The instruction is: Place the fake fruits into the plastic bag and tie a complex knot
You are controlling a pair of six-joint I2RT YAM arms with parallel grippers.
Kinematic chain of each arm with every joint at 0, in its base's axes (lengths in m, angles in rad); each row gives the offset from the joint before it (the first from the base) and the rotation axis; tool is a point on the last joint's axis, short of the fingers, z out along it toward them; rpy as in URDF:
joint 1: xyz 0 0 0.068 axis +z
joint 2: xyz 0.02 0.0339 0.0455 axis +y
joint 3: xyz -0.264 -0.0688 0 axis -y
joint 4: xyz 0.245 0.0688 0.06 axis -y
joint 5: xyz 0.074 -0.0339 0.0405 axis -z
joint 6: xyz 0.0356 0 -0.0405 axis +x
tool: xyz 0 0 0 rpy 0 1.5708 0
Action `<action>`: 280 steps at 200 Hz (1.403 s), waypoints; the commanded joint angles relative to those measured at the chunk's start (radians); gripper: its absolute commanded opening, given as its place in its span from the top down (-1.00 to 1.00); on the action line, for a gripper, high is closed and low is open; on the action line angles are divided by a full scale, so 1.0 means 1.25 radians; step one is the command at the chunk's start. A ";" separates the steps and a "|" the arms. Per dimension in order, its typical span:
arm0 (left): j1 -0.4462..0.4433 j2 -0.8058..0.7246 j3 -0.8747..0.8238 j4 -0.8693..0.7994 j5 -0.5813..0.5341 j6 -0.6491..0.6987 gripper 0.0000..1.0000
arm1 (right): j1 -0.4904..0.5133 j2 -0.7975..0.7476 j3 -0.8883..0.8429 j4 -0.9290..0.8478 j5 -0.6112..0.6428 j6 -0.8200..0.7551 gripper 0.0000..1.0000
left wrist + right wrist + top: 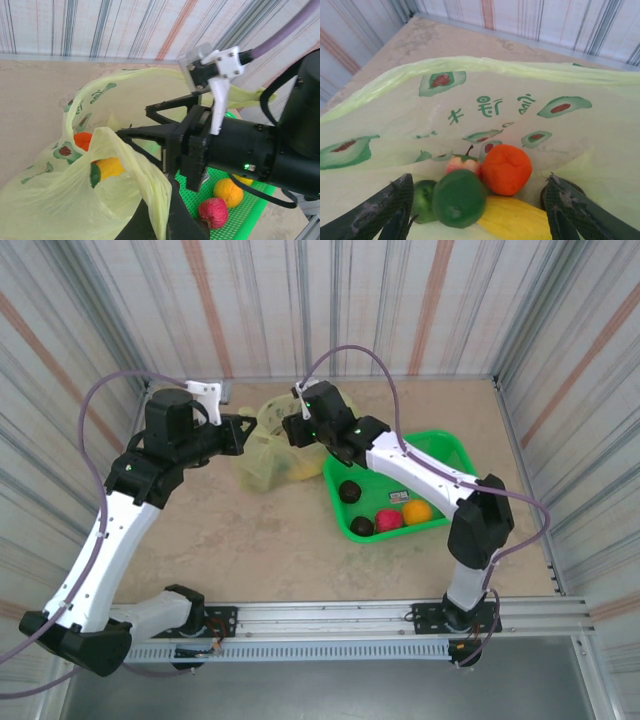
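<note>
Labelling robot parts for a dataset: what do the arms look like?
The left arm and right arm have white links between black joint housings. A purple cable loops off each wrist, beside a white bracket. Fingers are black, mesh-textured. Green lights dot the right wrist.

Left arm (pixel 105 530): I see it raised from its base, elbow high, wrist turned inward to the right. Left gripper (pixel 243 432): jaws closed, pinching the rim of the plastic bag (pixel 262 460). Right arm (pixel 430 480): I see it stretched forward and leftward. Right gripper (pixel 480 212): tipped downward, fingers (pixel 380 212) spread wide, nothing clamped.
</note>
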 commanded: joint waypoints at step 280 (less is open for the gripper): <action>0.004 0.009 -0.054 0.116 0.009 -0.011 1.00 | -0.336 -0.506 -0.267 -0.452 -0.309 0.219 -0.06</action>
